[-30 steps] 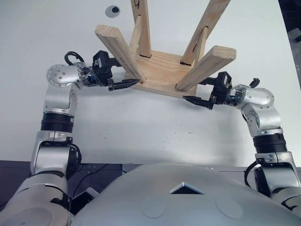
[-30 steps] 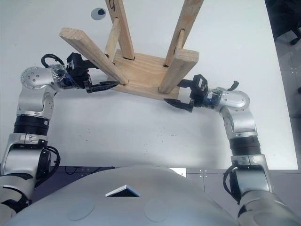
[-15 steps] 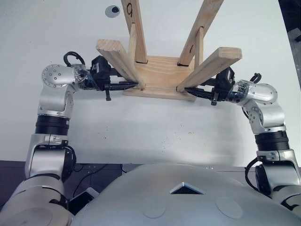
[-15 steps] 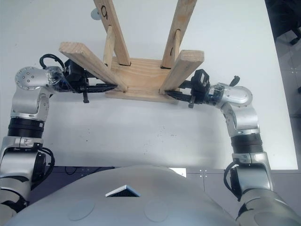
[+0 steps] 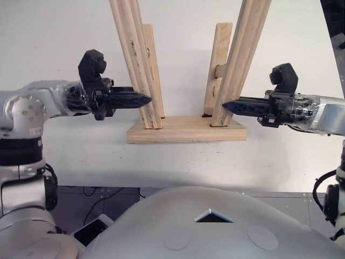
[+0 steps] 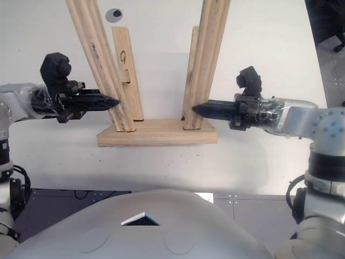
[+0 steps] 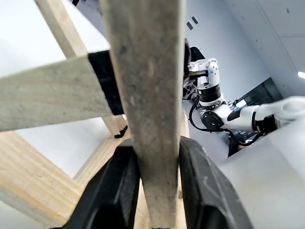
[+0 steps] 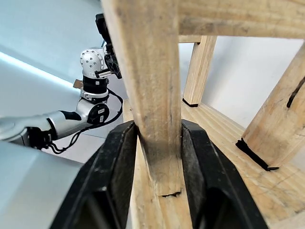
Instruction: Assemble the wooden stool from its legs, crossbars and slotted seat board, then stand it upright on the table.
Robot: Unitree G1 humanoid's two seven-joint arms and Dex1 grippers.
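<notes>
Pinching one upturned stool leg [image 5: 136, 70] between left fingers [image 5: 126, 99], just above seat board [image 5: 186, 131]. Pinching opposite leg [image 5: 241, 59] between right fingers [image 5: 245, 105], same height.

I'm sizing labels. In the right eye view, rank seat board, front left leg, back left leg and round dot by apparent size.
Largest: front left leg and seat board, alike; leg cropped.
Next: back left leg.
Smallest: round dot.
</notes>
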